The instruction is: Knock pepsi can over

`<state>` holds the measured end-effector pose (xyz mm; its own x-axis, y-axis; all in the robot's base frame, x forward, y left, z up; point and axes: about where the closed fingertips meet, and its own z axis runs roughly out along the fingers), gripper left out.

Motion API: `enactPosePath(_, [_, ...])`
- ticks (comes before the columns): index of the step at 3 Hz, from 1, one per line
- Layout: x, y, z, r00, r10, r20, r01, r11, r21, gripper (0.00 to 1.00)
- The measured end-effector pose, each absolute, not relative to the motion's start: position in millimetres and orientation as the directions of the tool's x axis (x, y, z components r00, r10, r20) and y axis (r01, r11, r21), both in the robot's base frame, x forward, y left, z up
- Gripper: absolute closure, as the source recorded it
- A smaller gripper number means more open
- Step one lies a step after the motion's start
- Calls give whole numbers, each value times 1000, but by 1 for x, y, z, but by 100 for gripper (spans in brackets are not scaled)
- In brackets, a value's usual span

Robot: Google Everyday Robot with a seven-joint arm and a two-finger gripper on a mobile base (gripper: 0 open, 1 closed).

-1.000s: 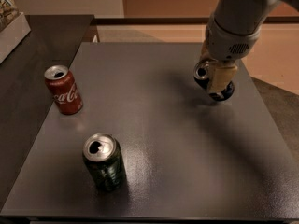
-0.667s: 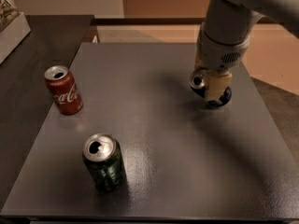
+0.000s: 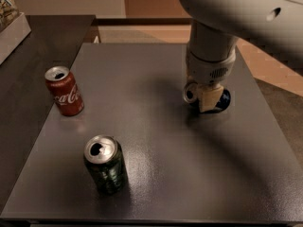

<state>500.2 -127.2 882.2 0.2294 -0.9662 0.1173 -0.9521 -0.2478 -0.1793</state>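
The pepsi can (image 3: 222,100) is at the right middle of the dark table (image 3: 151,164), mostly hidden behind my gripper. Only a navy-blue patch of its side and its silver top (image 3: 191,94) show. The top faces left, so the can looks tilted that way. My gripper (image 3: 207,98) comes down from the large white arm (image 3: 222,27) and sits right against the can, a little above the table. I cannot tell whether it holds the can or only touches it.
A red Coca-Cola can (image 3: 65,91) stands upright near the table's left edge. A dark green can (image 3: 105,164) stands upright at the front left. A lower dark surface (image 3: 28,46) with a white box lies to the left.
The arm has swung left and nearer, filling more of the top right. The gripper and pepsi can shifted slightly left and nearer together. The other two cans have not moved.
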Motion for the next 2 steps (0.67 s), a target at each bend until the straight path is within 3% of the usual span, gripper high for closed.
enactPosePath(1, [500,-127,882,229,-966,117,-952,-247,-182,0])
enactPosePath(2, [500,-127,882,229,-966,117,-952,-247,-182,0])
